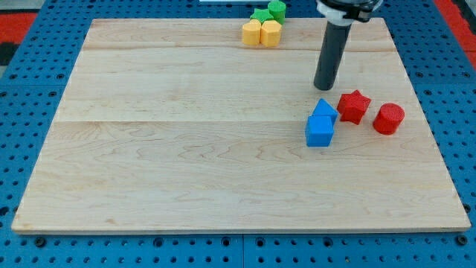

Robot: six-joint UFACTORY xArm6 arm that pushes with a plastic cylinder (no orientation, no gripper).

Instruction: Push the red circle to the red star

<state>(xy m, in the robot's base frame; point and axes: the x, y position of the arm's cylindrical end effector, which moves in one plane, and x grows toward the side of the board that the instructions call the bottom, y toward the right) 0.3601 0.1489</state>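
Observation:
The red circle (pixel 388 118) lies on the wooden board (pixel 186 149) at the view's right. The red star (pixel 354 106) sits just to its left, with a small gap between them. My tip (pixel 324 88) rests on the board above and to the left of the red star, just above the blue blocks. It touches no block.
Two blue blocks (pixel 321 123) sit together left of the red star, almost touching it. Two yellow blocks (pixel 262 33) and two green blocks (pixel 269 12) cluster at the board's top edge. A blue pegboard (pixel 30 112) surrounds the board.

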